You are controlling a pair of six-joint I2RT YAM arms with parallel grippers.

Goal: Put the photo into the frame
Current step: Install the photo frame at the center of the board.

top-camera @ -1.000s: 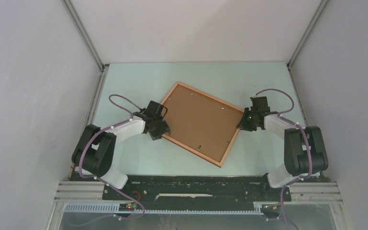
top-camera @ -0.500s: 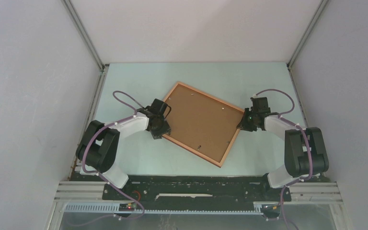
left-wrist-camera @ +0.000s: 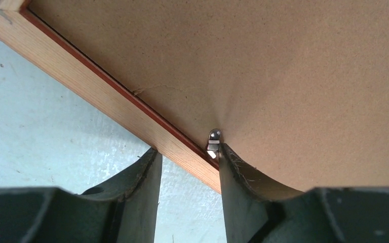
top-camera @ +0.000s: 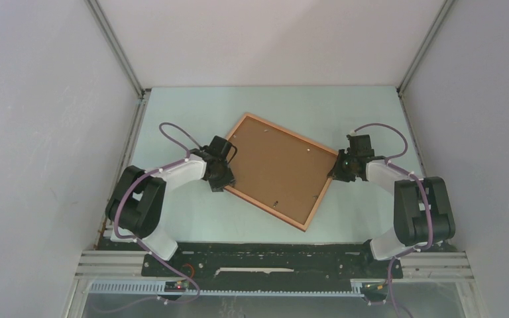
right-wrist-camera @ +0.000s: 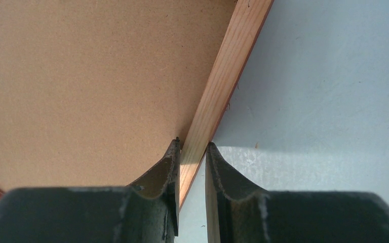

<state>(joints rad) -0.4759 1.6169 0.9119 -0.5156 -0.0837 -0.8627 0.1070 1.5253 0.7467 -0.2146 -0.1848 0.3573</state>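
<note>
From my seat the frame (left-wrist-camera: 106,96) reads as pale wood along its rim, with fine straight grain and a matt look, plus a smoother reddish-brown lip on the inner edge. The backing board (left-wrist-camera: 283,61) looks like matt brown fibreboard, finely speckled and slightly fuzzy. A small clip (left-wrist-camera: 214,137) on it is bright, shiny metal. The table (left-wrist-camera: 40,131) is a pale matt surface, scuffed and flecked. The fingers (left-wrist-camera: 137,187) of my left end effector (left-wrist-camera: 187,148) are dark, dull, rubbery-looking, with rough frayed edges; the right end effector (right-wrist-camera: 192,143) looks the same
</note>
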